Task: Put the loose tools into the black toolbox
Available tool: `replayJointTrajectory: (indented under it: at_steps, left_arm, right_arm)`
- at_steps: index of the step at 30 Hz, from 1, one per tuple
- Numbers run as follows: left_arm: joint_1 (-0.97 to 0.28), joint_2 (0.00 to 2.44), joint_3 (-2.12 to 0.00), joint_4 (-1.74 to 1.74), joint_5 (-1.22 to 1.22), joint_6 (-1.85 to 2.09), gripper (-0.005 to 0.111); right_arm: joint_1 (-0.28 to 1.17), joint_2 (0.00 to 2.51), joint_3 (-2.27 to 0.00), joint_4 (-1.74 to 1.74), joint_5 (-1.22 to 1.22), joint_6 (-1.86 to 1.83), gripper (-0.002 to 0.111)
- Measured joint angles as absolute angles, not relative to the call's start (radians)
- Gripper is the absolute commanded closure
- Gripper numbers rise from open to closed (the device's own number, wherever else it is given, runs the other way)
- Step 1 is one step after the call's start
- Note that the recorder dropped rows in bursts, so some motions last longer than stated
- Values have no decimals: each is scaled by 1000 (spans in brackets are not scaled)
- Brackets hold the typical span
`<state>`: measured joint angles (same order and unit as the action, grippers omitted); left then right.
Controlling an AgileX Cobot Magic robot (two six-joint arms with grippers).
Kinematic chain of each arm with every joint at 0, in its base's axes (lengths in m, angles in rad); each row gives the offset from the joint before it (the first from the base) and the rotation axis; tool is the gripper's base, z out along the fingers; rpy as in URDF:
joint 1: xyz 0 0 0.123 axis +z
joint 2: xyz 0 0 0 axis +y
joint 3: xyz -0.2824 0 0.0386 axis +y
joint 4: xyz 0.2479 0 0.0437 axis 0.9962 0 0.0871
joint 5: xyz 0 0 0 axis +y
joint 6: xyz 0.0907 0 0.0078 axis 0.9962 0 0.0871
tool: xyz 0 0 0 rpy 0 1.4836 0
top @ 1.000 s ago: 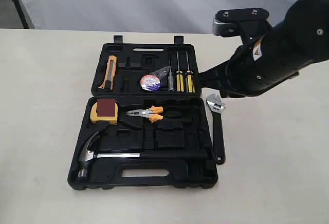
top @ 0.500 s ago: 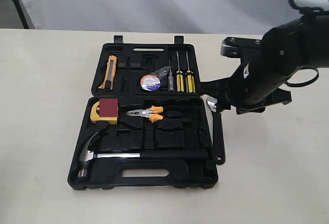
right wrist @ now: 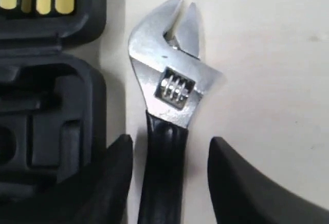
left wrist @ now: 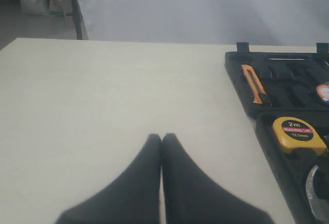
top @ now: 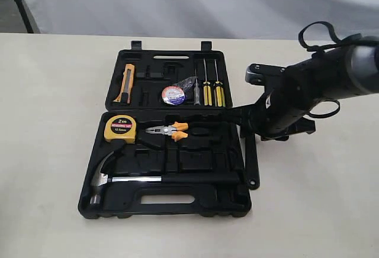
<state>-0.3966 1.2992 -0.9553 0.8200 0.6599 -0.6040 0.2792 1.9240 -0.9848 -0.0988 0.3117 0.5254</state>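
Right wrist view: we are seeing the right tool [right wrist: 169,147] standing wide, its fingers straddling the wrench [right wrist: 172,80] handle with a gap on each side, gripping nothing. One wrench is lying on the tabletop [top: 53,151] just beside the toolbox [top: 177,199]. One hammer [top: 118,178] and one tape roll [top: 173,95] are sitting inside it. We are finding the left tool [left wrist: 162,141] pressed shut, holding nothing.

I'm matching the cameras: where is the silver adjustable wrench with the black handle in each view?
Exterior view: silver adjustable wrench with black handle right of the black moulded plastic toolbox, head under the right arm.
Left wrist view: not in it.
Right wrist view: centre, inside the open right hand.
Shared landmark: the toolbox, in all three.
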Motion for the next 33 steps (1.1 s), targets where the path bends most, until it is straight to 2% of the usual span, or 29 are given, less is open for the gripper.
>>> replayJointTrajectory:
  at_steps: [3,8,11,13,22,27,33]
  left_arm:
    - [-397,1299,-955,820,660,-604,105]
    - [-397,1299,-955,820,660,-604,105]
    - [-397,1299,-955,820,660,-604,105]
    - [-397,1299,-955,820,660,-604,105]
    - [-397,1299,-955,820,660,-604,105]
    - [-397,1299,-955,820,660,-604,105]
    - [-397,1299,-955,820,660,-604,105]
  right_arm:
    - [277,1925,-985,-108,305,525,64]
    - [277,1948,-987,-116,289,498,72]
    - [277,1968,-999,-122,286,475,88]
    - [277,1976,-1005,-127,295,472,107]
    - [275,1936,-1008,-209,429,472,109]
    - [275,1850,-987,-305,603,466,109]
    - [275,1702,-987,-296,634,352,109]
